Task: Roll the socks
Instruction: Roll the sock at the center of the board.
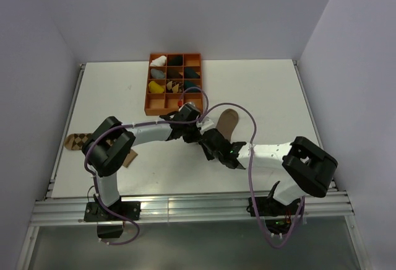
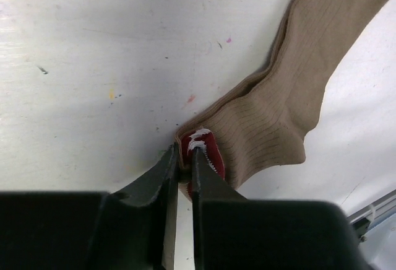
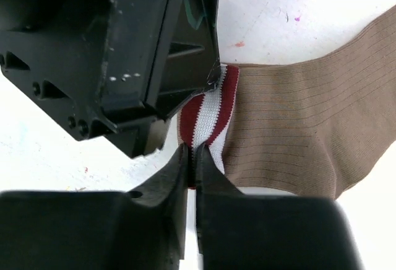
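- Left wrist: the left end effector (image 2: 184,152) is clenched on the red-and-white cuff (image 2: 204,149) of the tan sock (image 2: 278,109). The sock lies flat on the desk (image 2: 93,65), its long axis running up and rightward, away from the fingertips.
- Right wrist: the right end effector (image 3: 192,155) pinches the same cuff, just beside the left one. The sock body stretches off to the right.
- Top external: both arms meet mid-desk at the cuff end, equally near, so a roll would likely run cuff to toe. The argyle sock (image 1: 77,140) lies well apart, at the desk's left edge.

Left pincer (image 2: 185,152), right pincer (image 3: 192,150) crowd sock cuff (image 3: 209,110); tray (image 1: 148,90) close behind; table (image 1: 278,96) bare rightward.
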You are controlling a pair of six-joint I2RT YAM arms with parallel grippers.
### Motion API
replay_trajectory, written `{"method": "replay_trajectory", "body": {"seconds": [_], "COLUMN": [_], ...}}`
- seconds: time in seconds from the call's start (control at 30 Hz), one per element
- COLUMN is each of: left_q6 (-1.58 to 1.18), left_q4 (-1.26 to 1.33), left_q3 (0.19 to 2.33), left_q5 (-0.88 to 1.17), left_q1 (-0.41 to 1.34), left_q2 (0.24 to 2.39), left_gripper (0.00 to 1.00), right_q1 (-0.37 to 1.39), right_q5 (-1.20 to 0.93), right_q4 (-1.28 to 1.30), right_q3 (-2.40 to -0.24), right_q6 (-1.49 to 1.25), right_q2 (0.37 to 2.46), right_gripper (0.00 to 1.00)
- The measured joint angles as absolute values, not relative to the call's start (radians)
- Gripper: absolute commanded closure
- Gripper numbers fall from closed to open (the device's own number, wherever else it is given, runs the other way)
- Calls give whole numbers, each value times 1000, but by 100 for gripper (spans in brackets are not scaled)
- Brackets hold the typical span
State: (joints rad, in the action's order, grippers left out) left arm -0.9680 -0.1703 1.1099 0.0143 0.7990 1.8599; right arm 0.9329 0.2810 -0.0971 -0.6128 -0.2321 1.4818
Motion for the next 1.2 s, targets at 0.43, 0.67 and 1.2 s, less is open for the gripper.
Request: {"method": "replay_trajectory", "body": {"seconds": [0.43,0.67,1.2], "left_q6": [-1024,-1038,-1036], "left_q4": [-112,-44,15], "left_q3": [964,937,984], "left_q5": [10,21,37], "left_q1": [741,741,763], "left_q2": [1715,1709,1794], "left_gripper": [28,28,31], "right_q1": [653,447,237], "right_q5": [-104,-434,-841], "right_q4": [-272,-458,-847], "right_q3": [-496,-433,-384], "right_q6": [-414,-564,-839], "right_q2": [1425,1504,1782], "right_gripper": [100,100,100]}}
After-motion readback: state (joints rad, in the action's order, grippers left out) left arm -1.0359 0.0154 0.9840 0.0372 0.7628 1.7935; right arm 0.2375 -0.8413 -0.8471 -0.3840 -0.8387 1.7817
